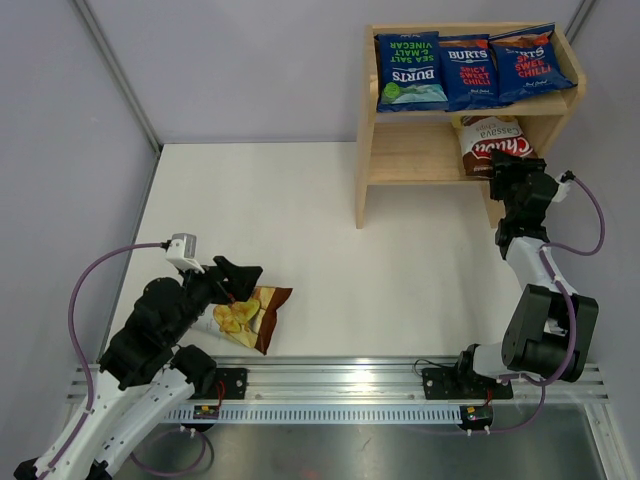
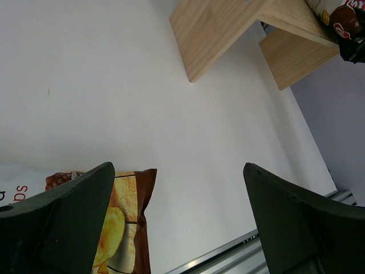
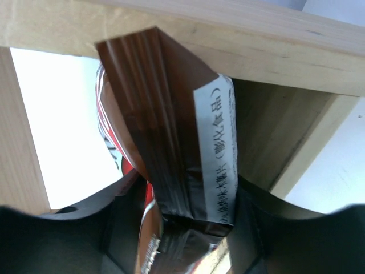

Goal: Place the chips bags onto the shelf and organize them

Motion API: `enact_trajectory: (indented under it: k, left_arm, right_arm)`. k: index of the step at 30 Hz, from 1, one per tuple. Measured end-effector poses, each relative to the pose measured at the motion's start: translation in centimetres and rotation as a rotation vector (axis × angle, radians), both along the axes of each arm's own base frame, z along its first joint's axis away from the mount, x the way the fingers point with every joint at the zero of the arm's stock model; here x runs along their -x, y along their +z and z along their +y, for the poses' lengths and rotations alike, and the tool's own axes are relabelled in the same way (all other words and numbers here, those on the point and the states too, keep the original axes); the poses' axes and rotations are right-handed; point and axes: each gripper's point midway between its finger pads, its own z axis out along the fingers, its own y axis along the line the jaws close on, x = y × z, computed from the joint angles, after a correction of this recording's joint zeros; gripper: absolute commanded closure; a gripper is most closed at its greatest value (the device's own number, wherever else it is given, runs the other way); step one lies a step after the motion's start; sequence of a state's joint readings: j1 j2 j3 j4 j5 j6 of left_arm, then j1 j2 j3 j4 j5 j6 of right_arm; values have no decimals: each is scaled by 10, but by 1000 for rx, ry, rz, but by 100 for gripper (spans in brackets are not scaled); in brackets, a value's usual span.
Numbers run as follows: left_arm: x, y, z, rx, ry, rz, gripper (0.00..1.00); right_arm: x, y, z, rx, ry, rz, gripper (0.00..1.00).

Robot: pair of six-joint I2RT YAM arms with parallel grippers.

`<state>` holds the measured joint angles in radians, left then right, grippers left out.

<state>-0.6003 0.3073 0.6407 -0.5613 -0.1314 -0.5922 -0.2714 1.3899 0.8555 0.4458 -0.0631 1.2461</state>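
Top view: near end of the lower-tier Chuba bag (image 1: 488,143) hidden under the right gripper (image 1: 508,170); the left gripper (image 1: 238,282) covers the left part of the table Chuba bag (image 1: 252,316), logo unseen. Small print on the Burts bags (image 1: 466,68) illegible. Left wrist view: the shelf (image 2: 212,29) cut by the top edge. Right wrist view: fingers (image 3: 51,240) dark and blurred, apparently pressing the bag's end.
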Motion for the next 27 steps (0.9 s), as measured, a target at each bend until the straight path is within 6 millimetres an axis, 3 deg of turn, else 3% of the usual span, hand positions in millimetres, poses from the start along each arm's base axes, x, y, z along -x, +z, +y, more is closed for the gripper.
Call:
enact_trajectory:
  k: [4,9,14,22,27]
  left_arm:
    - [0,0,0,3,0,1,1]
    - [-1,-1,-1,2,4,9,1]
    - [-4,-10,4,-25,37,47,1]
    - [-14,-11,21,-78,174,147,1]
    - [-20,-19,41,-122,320,234,1]
  right_arm:
    - [2,-4,-3,4,-13,13,20]
    - [10,-1,-3,4,-23,33,14]
    - [24,3,0,5,-26,70,1]
    - [58,3,1,38,-51,183,1]
    - [84,18,8,83,-43,219,1]
